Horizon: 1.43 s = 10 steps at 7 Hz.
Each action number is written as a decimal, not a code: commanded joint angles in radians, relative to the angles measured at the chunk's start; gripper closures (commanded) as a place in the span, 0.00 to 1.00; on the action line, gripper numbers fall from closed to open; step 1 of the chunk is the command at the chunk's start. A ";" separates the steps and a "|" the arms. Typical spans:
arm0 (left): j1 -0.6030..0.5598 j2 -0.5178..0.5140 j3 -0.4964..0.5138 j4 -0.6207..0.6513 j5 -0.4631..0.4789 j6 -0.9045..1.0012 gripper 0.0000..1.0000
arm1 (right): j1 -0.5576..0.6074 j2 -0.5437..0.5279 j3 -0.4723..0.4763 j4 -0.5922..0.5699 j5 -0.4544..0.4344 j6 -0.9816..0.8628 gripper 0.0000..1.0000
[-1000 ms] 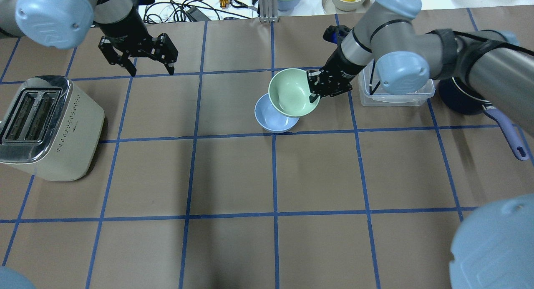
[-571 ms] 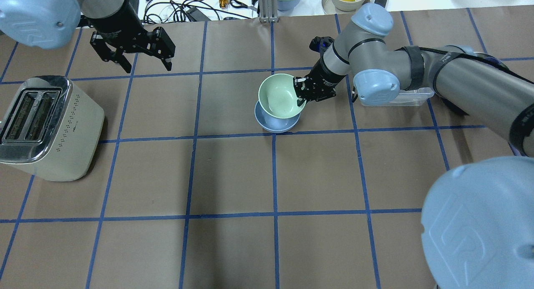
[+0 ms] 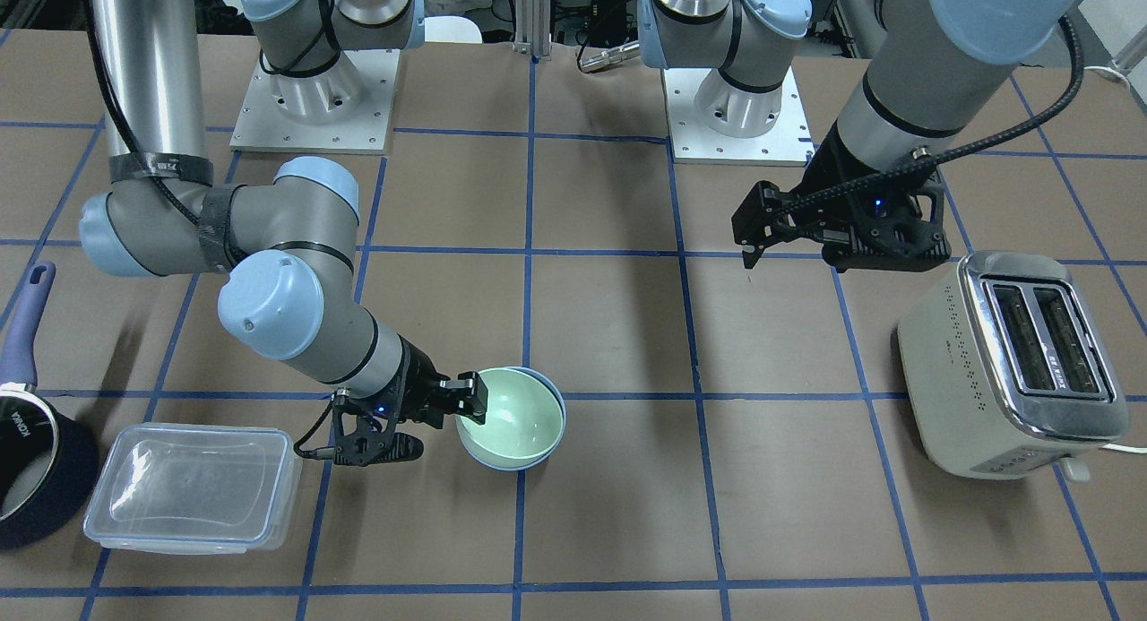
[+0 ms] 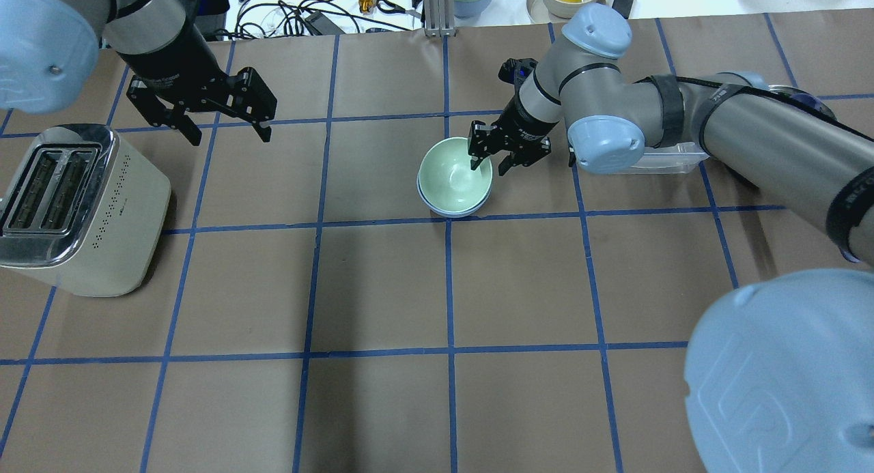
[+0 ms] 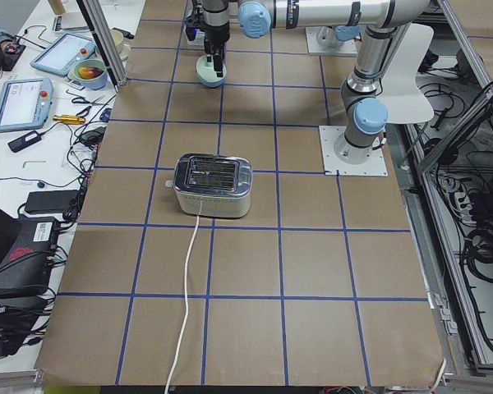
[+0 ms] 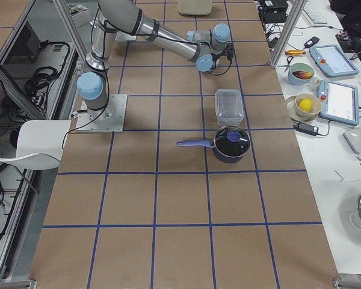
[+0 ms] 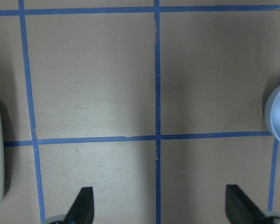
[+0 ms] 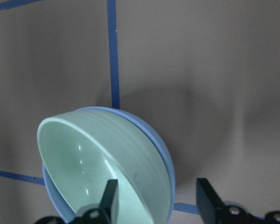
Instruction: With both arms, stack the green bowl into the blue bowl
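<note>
The pale mint-green round bowl (image 4: 450, 176) sits nested inside the pale sky-blue round bowl (image 4: 456, 212). The right gripper (image 4: 489, 164) is released, jaws astride the green rim; the left gripper (image 4: 228, 138) is spread and empty.

A robotics lab: grid-taped table (image 4: 382, 289), teach pendants (image 5: 20, 103), cables (image 4: 287, 16).

The worktop (image 4: 382, 289) is covered in brown paper, ruled into large squares by blue tape lines. The green bowl (image 4: 450, 176) is finished in plain pale mint, the blue bowl (image 4: 454, 214) in plain pale sky blue. The left arm (image 3: 901, 83) and right arm (image 4: 765, 142) are coloured silver-grey, with light-blue joint caps (image 4: 604, 142). The left hand (image 4: 229, 138) and right hand (image 4: 489, 168) are black, each lit by a small blue light. Towards the left edge, a toaster (image 4: 102, 254) is seen in cream with a chrome top and rows of fine dots. Towards the right edge, a saucepan (image 3: 76, 478) is coloured dark navy, with a lilac handle (image 3: 27, 321).
</note>
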 commanded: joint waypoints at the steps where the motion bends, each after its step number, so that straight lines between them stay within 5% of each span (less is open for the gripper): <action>1: 0.006 0.002 -0.040 0.032 -0.002 0.006 0.00 | -0.011 -0.115 -0.032 0.174 -0.091 0.001 0.00; 5: -0.007 0.029 -0.026 0.032 0.003 -0.020 0.00 | -0.131 -0.364 -0.071 0.524 -0.379 -0.022 0.00; 10: -0.022 0.061 -0.017 0.041 0.009 -0.047 0.00 | -0.136 -0.470 -0.075 0.700 -0.383 -0.022 0.00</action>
